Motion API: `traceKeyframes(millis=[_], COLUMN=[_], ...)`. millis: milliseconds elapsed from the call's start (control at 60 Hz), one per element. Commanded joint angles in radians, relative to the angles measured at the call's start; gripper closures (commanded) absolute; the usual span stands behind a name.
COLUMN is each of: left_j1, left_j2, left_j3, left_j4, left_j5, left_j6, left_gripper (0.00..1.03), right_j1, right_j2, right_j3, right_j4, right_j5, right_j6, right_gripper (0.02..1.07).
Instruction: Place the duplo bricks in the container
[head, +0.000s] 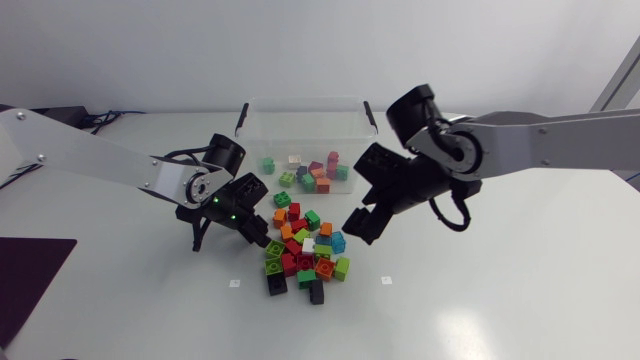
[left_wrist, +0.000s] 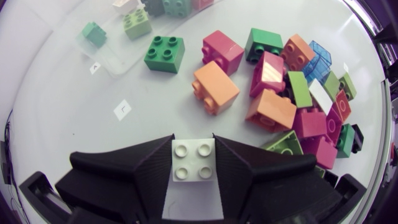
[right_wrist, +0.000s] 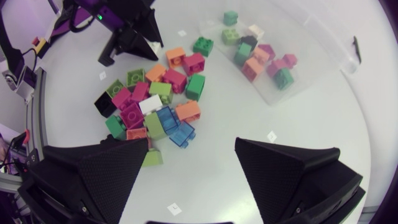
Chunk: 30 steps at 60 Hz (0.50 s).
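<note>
bricks (head: 305, 255): moulded plastic, glossy, smooth. white brick (left_wrist: 193, 160) same. blue bricks (right_wrist: 168, 118) translucent. container (head: 255, 135): clear plastic, glossy. desk (head: 480, 300): smooth white, slight sheen. left gripper (left_wrist: 193, 138), right gripper (right_wrist: 193, 149): matte black, fine ribbed texture. arm links (head: 560, 135): satin silver-grey, metal look.

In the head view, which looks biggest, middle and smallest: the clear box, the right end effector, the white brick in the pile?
1. clear box
2. right end effector, though it sits nearer the camera
3. white brick in the pile
</note>
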Motion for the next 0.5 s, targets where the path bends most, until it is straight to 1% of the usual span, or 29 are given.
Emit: traceKeyframes(millis=[0,117,150,267,383,450,483], left_j1=[0.006,0.011,0.015,0.031,0.049,0.061,0.063], left_j2=[-0.048,-0.114,-0.141,-0.216,-0.285,-0.319,-0.33], left_j3=[-0.047,-0.055,-0.053,-0.043,-0.015,0.0,0.005], left_j4=[-0.035,-0.063,-0.074,-0.094,-0.118,-0.126,-0.127], left_j5=[-0.008,-0.007,-0.005,0.005,0.033,0.051,0.056], left_j6=[0.017,0.028,0.03,0.031,0.027,0.024,0.022], left_gripper=[0.79,0.79,0.79,0.79,0.79,0.79,0.79], right_j1=[0.027,0.048,0.051,0.054,0.067,0.071,0.071], right_j2=[0.069,0.136,0.152,0.19,0.228,0.25,0.261], right_j3=[0.024,0.065,0.078,0.119,0.145,0.157,0.163], right_j4=[-0.022,-0.068,-0.073,-0.094,-0.099,-0.099,-0.099], right_j5=[0.03,0.045,0.053,0.083,0.125,0.135,0.142], right_j6=[0.046,0.086,0.098,0.137,0.161,0.169,0.171], right_gripper=[0.07,0.08,0.1,0.12,0.12,0.16,0.16])
